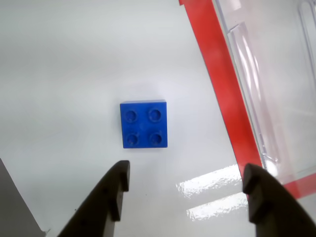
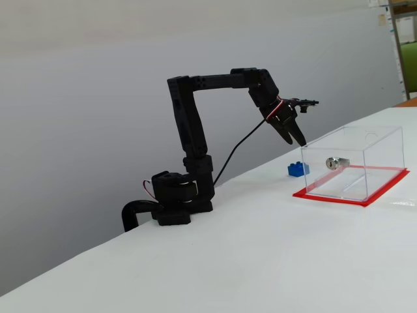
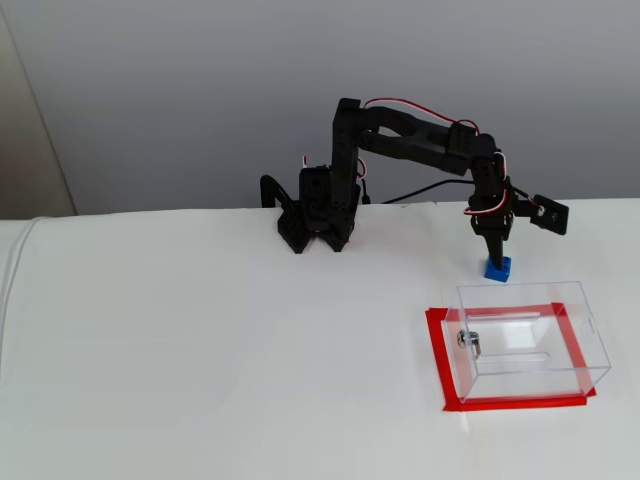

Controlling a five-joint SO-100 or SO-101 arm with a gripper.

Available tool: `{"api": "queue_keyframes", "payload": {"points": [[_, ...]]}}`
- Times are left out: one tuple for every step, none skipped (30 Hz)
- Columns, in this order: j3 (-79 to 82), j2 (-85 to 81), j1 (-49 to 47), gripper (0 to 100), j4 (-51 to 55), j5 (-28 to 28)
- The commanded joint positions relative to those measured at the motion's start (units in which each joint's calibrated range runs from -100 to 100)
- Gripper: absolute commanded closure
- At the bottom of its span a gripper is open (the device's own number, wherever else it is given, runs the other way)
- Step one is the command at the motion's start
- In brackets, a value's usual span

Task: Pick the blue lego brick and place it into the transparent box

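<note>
The blue brick (image 1: pixel 143 124) lay on the white table (image 1: pixel 64 64), studs up, just beside the red edge of the clear box (image 2: pixel 352 162) (outside it, not touching). The gripper (image 1: pixel 185 190) hung above the brick with its jaws spread wide and nothing between them. A small silver metal piece (image 3: pixel 469 340) sat on the box wall.
</note>
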Motion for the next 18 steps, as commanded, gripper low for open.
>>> {"api": "queue_keyframes", "payload": {"points": [[-3.3,1.3,-1.3,74,-3.6,-0.1],[-3.3,1.9,-1.7,74,-4.1,-0.1],[-3.3,2.3,-2.1,74,-4.2,-0.2],[-3.3,2.6,-2.5,74,-4.2,-0.3],[-3.3,3.0,-2.8,74,-4.1,-0.7],[-3.3,3.3,-2.9,74,-3.9,-1.2],[-3.2,3.6,-2.9,74,-3.8,-1.5],[-3.2,4.0,-2.9,74,-3.7,-1.6],[-3.2,4.3,-3.0,74,-3.7,-1.6],[-3.2,4.6,-3.2,74,-3.7,-1.6],[-3.2,4.7,-3.3,74,-3.6,-1.7],[-3.1,4.9,-3.3,74,-3.5,-1.9],[-2.9,5.0,-3.3,74,-3.5,-2.1],[-2.7,5.1,-3.3,74,-3.5,-2.1],[-2.5,5.1,-3.3,74,-3.5,-2.1],[-2.5,5.2,-3.2,74,-3.5,-2.1],[-2.5,5.2,-3.1,74,-3.5,-2.0],[-2.5,5.2,-3.1,74,-3.7,-2.0]]}}
